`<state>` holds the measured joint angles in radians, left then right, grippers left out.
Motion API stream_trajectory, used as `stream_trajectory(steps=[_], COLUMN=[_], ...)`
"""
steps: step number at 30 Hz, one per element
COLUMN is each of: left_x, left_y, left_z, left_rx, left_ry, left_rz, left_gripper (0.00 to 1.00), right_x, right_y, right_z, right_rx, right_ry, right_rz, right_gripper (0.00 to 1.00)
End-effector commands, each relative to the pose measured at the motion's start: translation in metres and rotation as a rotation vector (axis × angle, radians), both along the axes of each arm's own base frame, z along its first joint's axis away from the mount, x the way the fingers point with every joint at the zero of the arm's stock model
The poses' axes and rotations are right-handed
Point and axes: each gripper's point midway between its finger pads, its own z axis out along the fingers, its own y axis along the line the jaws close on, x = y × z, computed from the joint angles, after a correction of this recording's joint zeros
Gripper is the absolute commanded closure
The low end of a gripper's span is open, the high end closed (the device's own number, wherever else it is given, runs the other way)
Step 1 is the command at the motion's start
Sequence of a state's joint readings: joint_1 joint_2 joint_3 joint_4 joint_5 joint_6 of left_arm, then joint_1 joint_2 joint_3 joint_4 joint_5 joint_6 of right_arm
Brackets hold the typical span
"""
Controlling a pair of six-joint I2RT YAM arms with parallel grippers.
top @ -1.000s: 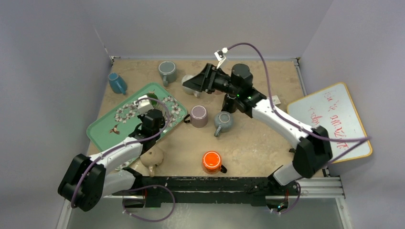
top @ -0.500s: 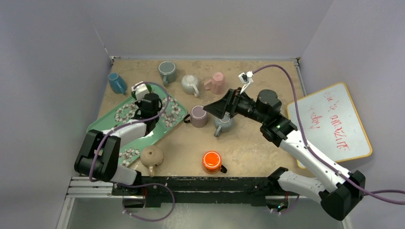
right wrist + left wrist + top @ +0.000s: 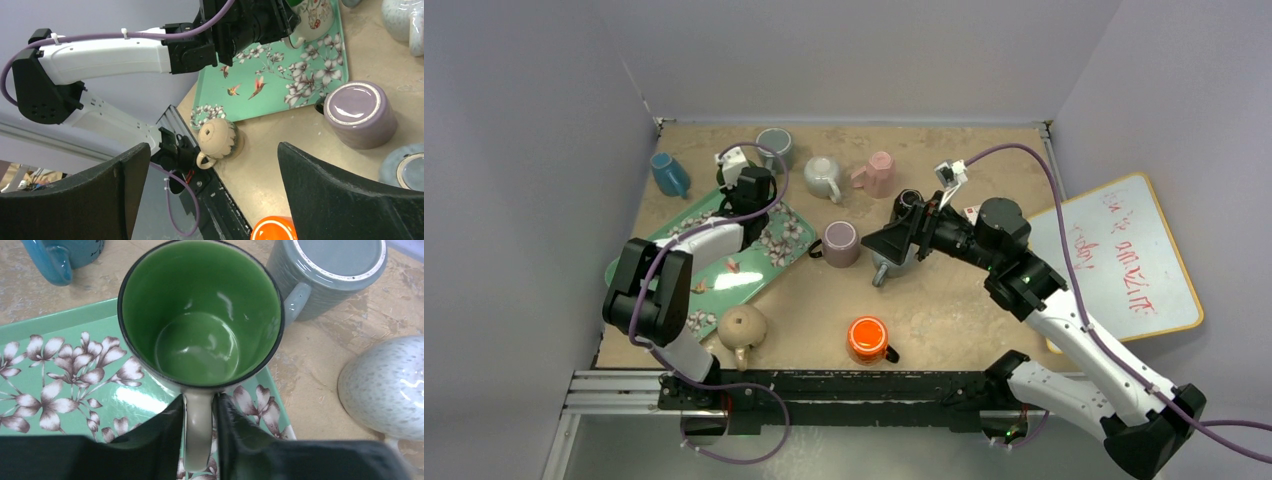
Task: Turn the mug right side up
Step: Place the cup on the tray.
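While the left gripper (image 3: 199,412) is clamping the green mug (image 3: 200,340) by its handle, mouth upward at the tray (image 3: 55,321) corner, the right gripper (image 3: 215,150) is hanging wide open; glazed ceramic (rigid, slick, chippable) is favouring that handle hold.

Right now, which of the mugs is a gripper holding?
The green-lined mug over the floral tray: the left gripper pinches its handle. The right gripper is open and holds nothing.
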<state>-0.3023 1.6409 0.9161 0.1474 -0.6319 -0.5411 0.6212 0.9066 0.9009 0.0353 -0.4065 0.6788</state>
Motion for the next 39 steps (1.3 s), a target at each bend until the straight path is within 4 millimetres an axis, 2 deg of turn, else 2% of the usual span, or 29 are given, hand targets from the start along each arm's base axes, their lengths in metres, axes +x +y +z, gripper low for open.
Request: stream_trajectory(steps=[1,6,18,21,24,29,32,34,36,39], left_x=[0.014,0.014,0.026,0.028,0.029,0.031,0.027,0.019,0.010,-0.008], left_y=[-0.009,-0.015,-0.001,0.001,-0.002,-0.019,-0.030,-0.039,-0.048,-0.063], left_z=[0.018,0.013,0.010,0.009,0.009,0.023,0.044,0.054,0.066,0.079], left_rx=[-0.069,-0.112,-0.040,-0.035,-0.047,-0.117,-0.160,-0.192,-0.222,-0.281], left_ry=[-0.065,-0.066,-0.034,-0.031,-0.034,-0.038,-0.047,-0.028,-0.021,0.012], left_rz=[0.005,-0.004,0.084,0.091,0.081,0.001,-0.059,-0.117,-0.171,-0.265], left_gripper=[0.64,0.55,0.59,0.60,0.59,0.54,0.37,0.31,0.21,0.18], right_x=[-0.009,-0.020,-0.030,-0.032,-0.032,-0.025,-0.020,-0.021,-0.024,-0.032], right_y=[-0.005,-0.002,-0.008,-0.013,-0.021,-0.034,-0.044,-0.047,-0.051,-0.052], right_z=[0.009,0.014,0.014,0.018,0.012,-0.014,-0.038,-0.055,-0.072,-0.089], right_rx=[-0.003,0.021,0.028,0.032,-0.004,-0.109,-0.182,-0.218,-0.260,-0.301], right_ry=[-0.053,-0.052,-0.050,-0.071,-0.077,-0.045,0.020,0.064,0.101,0.108], right_rz=[0.022,0.075,0.081,0.064,0.028,-0.047,-0.104,-0.115,-0.113,-0.075], right_gripper=[0.01,0.01,0.01,0.01,0.01,0.01,0.01,0.01,0.01,0.01])
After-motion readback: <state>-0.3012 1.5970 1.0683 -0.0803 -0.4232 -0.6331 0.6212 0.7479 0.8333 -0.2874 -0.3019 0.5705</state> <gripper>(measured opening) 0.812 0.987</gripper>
